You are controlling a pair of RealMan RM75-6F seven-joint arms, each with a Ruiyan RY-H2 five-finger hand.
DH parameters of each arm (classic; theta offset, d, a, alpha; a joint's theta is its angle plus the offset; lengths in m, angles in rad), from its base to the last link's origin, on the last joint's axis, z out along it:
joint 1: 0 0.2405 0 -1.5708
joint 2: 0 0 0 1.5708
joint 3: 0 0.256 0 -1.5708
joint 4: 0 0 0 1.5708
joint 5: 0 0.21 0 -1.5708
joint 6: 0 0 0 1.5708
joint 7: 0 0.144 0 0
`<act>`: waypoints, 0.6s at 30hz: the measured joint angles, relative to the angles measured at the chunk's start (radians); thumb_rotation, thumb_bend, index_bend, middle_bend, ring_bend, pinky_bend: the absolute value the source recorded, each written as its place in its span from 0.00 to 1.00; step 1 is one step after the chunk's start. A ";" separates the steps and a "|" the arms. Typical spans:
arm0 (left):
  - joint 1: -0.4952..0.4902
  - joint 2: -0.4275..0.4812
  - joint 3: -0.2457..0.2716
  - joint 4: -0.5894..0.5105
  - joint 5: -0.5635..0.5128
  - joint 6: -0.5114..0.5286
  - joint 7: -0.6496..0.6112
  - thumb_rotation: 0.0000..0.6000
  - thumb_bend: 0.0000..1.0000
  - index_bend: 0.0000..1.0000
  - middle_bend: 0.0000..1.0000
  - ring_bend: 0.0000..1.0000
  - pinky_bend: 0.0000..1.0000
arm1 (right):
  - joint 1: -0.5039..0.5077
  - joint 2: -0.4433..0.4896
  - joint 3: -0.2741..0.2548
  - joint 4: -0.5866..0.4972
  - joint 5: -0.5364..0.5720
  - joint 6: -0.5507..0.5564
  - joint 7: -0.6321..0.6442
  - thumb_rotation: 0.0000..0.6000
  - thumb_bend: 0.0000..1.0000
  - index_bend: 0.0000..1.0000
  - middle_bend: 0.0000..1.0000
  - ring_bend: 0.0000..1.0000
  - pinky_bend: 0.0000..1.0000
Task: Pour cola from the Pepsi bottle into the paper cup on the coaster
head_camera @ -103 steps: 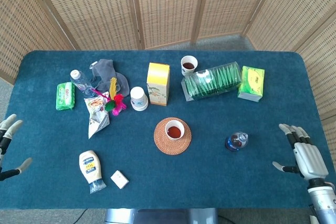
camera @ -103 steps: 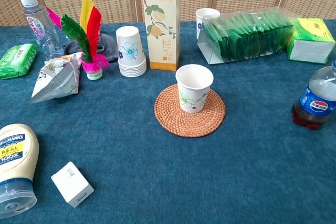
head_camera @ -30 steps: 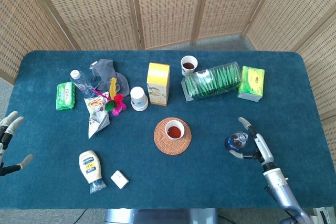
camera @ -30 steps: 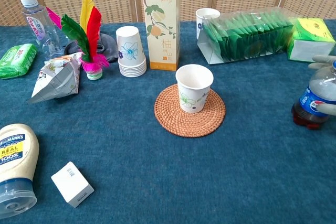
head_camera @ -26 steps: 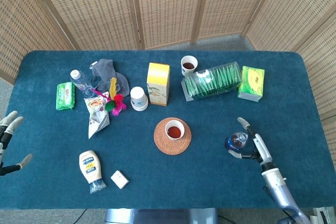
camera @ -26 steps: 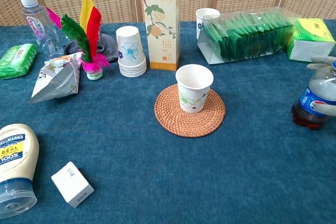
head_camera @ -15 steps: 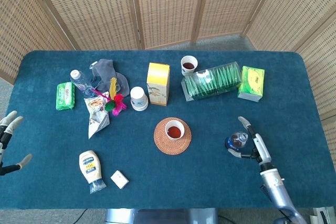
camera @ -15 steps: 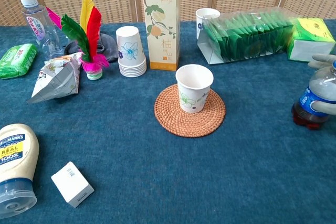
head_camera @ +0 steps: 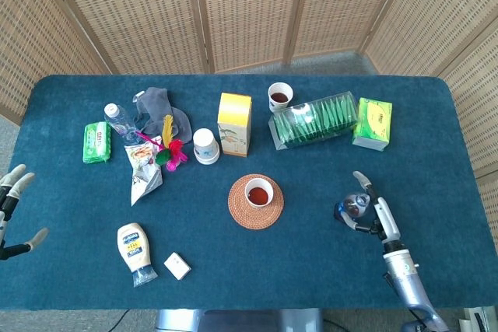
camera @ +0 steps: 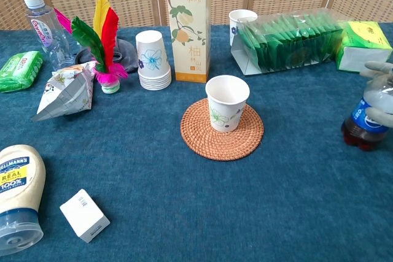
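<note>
Pepsi bottle stands upright at lower right of the head view, right hand wrapped around it, fingers hooking its far side at the chest view's right edge. Left hand idles spread wide, empty, at far left. Paper cup waits mid-frame on the woven coaster, already holding dark liquid. Risk: a loose side grip slips on lifting, or overfilling spills.
</note>
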State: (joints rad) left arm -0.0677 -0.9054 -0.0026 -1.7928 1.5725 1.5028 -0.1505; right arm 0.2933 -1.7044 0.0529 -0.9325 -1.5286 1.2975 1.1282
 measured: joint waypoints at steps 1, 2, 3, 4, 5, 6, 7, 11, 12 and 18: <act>0.000 0.000 0.000 0.000 0.000 0.000 0.001 1.00 0.29 0.00 0.00 0.00 0.00 | -0.001 -0.004 0.001 0.004 0.002 0.003 0.000 1.00 0.45 0.11 0.12 0.03 0.19; 0.000 0.000 0.000 -0.001 -0.001 -0.001 0.001 1.00 0.29 0.00 0.00 0.00 0.00 | -0.002 -0.008 0.003 0.008 0.003 0.005 0.000 1.00 0.46 0.13 0.14 0.05 0.22; 0.000 0.000 0.000 -0.001 -0.001 -0.001 0.002 1.00 0.29 0.00 0.00 0.00 0.00 | -0.004 -0.013 0.004 0.013 0.005 0.008 0.001 1.00 0.46 0.16 0.16 0.07 0.24; 0.000 -0.001 0.000 -0.001 -0.001 -0.002 0.002 1.00 0.29 0.00 0.00 0.00 0.00 | -0.006 -0.016 0.004 0.018 0.006 0.010 0.003 1.00 0.47 0.18 0.19 0.09 0.27; -0.001 -0.001 0.000 -0.001 -0.001 -0.002 0.003 1.00 0.29 0.00 0.00 0.00 0.00 | -0.008 -0.020 0.004 0.022 0.007 0.013 0.006 1.00 0.48 0.20 0.21 0.11 0.30; -0.001 -0.001 0.000 -0.001 -0.001 -0.002 0.003 1.00 0.29 0.00 0.00 0.00 0.00 | -0.010 -0.025 0.005 0.028 0.007 0.019 0.009 1.00 0.49 0.23 0.24 0.13 0.32; -0.001 -0.001 0.000 -0.001 -0.001 -0.002 0.003 1.00 0.29 0.00 0.00 0.00 0.00 | -0.012 -0.029 0.006 0.032 0.008 0.024 0.012 1.00 0.50 0.26 0.27 0.16 0.34; -0.001 -0.002 -0.001 0.000 -0.002 -0.002 0.004 1.00 0.29 0.00 0.00 0.00 0.00 | -0.021 -0.046 0.007 0.053 0.005 0.048 0.019 1.00 0.56 0.33 0.35 0.23 0.43; -0.001 -0.003 -0.001 -0.001 -0.002 -0.002 0.004 1.00 0.29 0.00 0.00 0.00 0.00 | -0.023 -0.050 0.007 0.057 0.004 0.055 0.020 1.00 0.58 0.34 0.36 0.24 0.46; -0.001 -0.003 -0.001 -0.001 -0.001 -0.002 0.004 1.00 0.29 0.00 0.00 0.00 0.00 | -0.029 -0.066 0.012 0.058 -0.003 0.091 -0.011 1.00 0.69 0.37 0.39 0.27 0.52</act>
State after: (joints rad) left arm -0.0692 -0.9087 -0.0031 -1.7943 1.5720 1.5005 -0.1466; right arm 0.2641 -1.7701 0.0645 -0.8748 -1.5313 1.3881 1.1169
